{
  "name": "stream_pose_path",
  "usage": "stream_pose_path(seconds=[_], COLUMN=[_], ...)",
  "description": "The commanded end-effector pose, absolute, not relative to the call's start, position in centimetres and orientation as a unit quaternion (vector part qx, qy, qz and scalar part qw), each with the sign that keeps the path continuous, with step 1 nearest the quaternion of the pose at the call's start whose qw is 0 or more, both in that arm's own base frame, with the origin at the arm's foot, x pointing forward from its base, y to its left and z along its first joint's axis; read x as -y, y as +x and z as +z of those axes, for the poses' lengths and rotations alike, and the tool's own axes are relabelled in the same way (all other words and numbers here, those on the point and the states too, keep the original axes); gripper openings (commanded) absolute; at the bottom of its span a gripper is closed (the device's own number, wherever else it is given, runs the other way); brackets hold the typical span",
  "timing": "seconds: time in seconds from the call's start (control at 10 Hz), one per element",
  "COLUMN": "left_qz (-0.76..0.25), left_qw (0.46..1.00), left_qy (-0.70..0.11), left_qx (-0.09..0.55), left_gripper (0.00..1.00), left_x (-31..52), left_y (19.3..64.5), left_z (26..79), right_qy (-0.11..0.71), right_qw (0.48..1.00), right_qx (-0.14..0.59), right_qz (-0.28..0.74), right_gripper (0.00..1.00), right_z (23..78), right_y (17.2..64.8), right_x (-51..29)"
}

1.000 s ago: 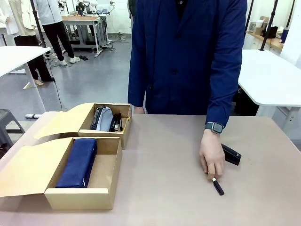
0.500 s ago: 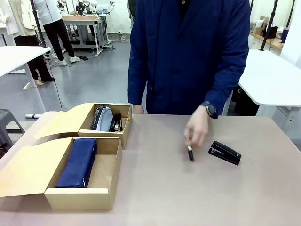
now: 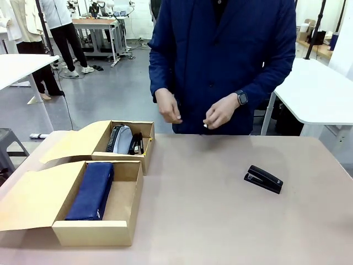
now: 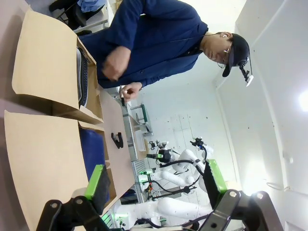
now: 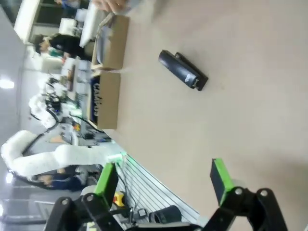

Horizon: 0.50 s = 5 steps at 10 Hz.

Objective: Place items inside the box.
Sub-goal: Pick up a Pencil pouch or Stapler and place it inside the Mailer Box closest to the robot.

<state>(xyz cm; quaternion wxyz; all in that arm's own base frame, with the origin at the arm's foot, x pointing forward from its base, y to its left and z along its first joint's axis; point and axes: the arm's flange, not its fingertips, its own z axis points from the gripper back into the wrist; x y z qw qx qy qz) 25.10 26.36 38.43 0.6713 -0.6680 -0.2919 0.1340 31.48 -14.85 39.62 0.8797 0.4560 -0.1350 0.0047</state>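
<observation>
We spot stapler [image 3: 263,179] mid-right in front view, long axis upper-left to lower-right; box [image 3: 94,233] lower left, well apart. Our right gripper [image 5: 163,178] nearer, stapler ahead, top ctr of its view; fingers apart, empty. Our left gripper [image 4: 156,182] apart too.

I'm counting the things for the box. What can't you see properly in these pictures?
- Front view: whatever the person's hand holds is too small and hidden by fingers.
- Front view: the far box holds dark items that overlap behind its wall.
- Left wrist view: the navy pouch is mostly behind a box flap.
</observation>
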Motion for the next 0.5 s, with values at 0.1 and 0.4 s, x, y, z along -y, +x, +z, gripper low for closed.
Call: stream_pose_path(seconds=[0.1, 0.4], left_qz=[0.121, 0.121], left_qw=[0.671, 0.671], left_qy=[-0.668, -0.668], left_qx=[0.296, 0.296], left_gripper=[1.0, 1.0], left_x=[-26.2, -26.2], left_y=[24.9, 24.9], left_z=[38.5, 38.5], right_qy=[0.344, 0.246], right_qw=[0.935, 0.967], right_qx=[0.047, 0.02], right_qz=[0.067, 0.067], right_gripper=[1.0, 1.0], right_z=[42.0, 42.3], right_y=[31.3, 34.3], right_x=[0.2, -9.8])
